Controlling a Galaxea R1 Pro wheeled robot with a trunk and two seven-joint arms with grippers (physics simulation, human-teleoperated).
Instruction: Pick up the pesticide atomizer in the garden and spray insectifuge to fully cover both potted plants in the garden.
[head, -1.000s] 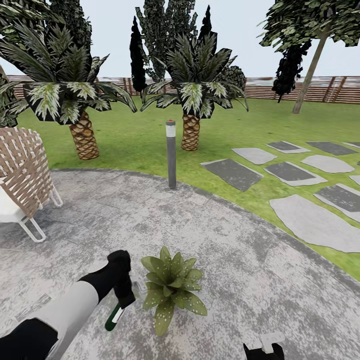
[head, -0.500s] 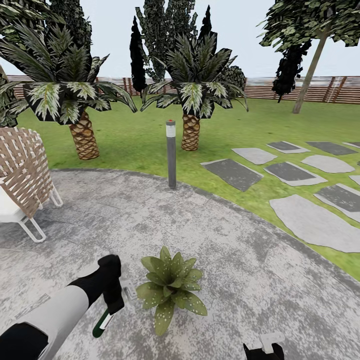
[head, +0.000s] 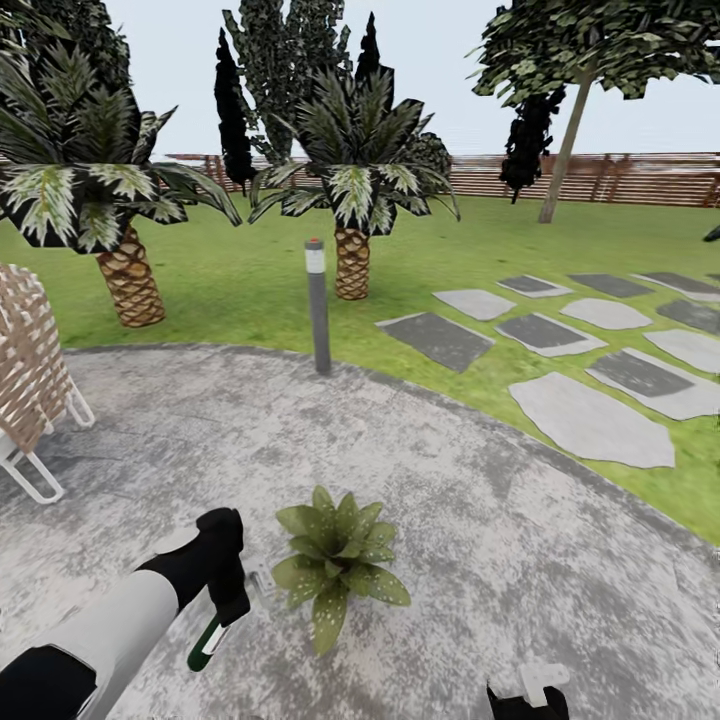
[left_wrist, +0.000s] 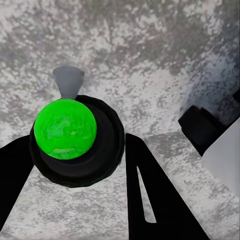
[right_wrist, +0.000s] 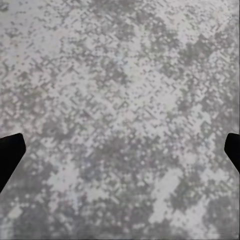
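The right gripper (head: 527, 697) sits at the bottom edge of the head view. In the right wrist view its two fingertips (right_wrist: 10, 152) stand far apart at opposite edges, with bare patio (right_wrist: 120, 100) between them and nothing held.

The left gripper (head: 232, 590) hangs just left of the plant, fingers closed around the atomizer (head: 207, 645). The bottle tilts, its dark green base down and toward the robot, its whitish trigger head (head: 258, 585) up beside the leaves. In the left wrist view the atomizer (left_wrist: 70, 132) appears end-on between the two black fingers (left_wrist: 150, 190): a bright green disc inside a dark round body, with the grey trigger beyond it.

One potted plant (head: 335, 560) stands on the patio; its pot is hidden under the leaves. Pale specks (head: 335, 620) dot the nearer leaves.

Farther out:
- One woven chair (head: 25, 375) at the left edge of the patio.
- One grey bollard lamp (head: 318, 305) at the patio's far rim.
- Two palms (head: 345, 215) on the lawn (head: 240, 280).
- At least nine stepping stones (head: 590, 420) to the right.
- One slatted fence (head: 620, 180) along the back, with taller trees before it.
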